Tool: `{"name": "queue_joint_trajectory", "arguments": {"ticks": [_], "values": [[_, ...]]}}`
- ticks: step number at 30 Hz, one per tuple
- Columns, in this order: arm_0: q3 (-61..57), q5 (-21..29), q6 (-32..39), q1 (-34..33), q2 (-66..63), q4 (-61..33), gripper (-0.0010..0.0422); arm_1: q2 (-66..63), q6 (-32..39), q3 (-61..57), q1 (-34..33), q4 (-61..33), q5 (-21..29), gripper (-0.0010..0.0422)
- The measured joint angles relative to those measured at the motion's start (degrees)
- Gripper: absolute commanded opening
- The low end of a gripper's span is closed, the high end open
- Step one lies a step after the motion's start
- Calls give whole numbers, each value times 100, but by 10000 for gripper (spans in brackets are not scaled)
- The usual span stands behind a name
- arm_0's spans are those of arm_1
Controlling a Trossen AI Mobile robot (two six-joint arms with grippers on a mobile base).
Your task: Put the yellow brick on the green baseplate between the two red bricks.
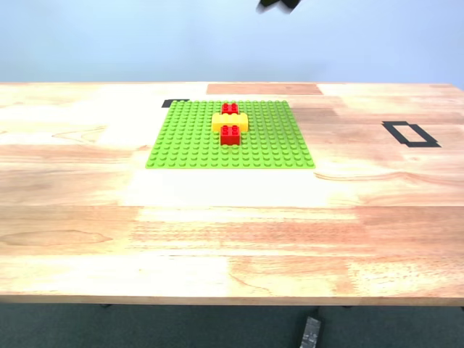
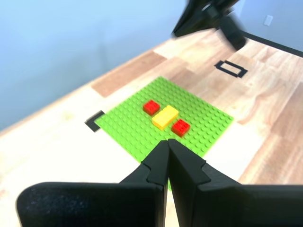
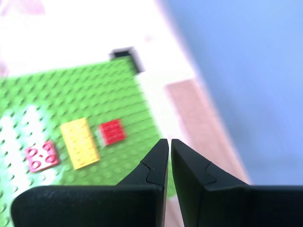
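Note:
The green baseplate [image 1: 188, 145] lies flat on the wooden table, toward its far side. On it the yellow brick [image 1: 230, 122] sits between the two red bricks, one behind it [image 1: 230, 109] and one in front [image 1: 230, 134], all three in a row with small gaps between them. In the first wrist view my first gripper [image 2: 168, 142] is shut and empty, held high above the baseplate [image 2: 132, 127] and back from the yellow brick [image 2: 165, 117]. My second gripper [image 3: 169, 142] is shut and empty too, above the baseplate [image 3: 94, 90] beside the yellow brick [image 3: 80, 143].
A black tape rectangle [image 1: 410, 133] marks the table at the exterior view's right. A black tape corner [image 1: 175, 104] sits by the baseplate's far edge. A dark part of an arm [image 1: 279, 4] shows at the top. A dark object [image 1: 309, 332] lies on the floor.

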Motion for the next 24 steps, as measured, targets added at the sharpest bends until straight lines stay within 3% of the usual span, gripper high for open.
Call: {"name": "queue_joint_trajectory", "arguments": {"ticks": [4,12,18,24], "values": [[-138,-22,-24,0,-118,310,0,-1294,468,-1244,-409,702,2,9],[-911,-752,-649,0,-706,1325,0,-4216,1827,-3322,-1176,1932,455,9],[-1875,-1392,-1464,4,-1434,2754,0,-5943,2780,-4538,-1539,2177,1084,7],[-2732,-1687,-2098,2,-2057,3654,0,-7160,3460,-5683,-1609,2345,1517,0]]}}
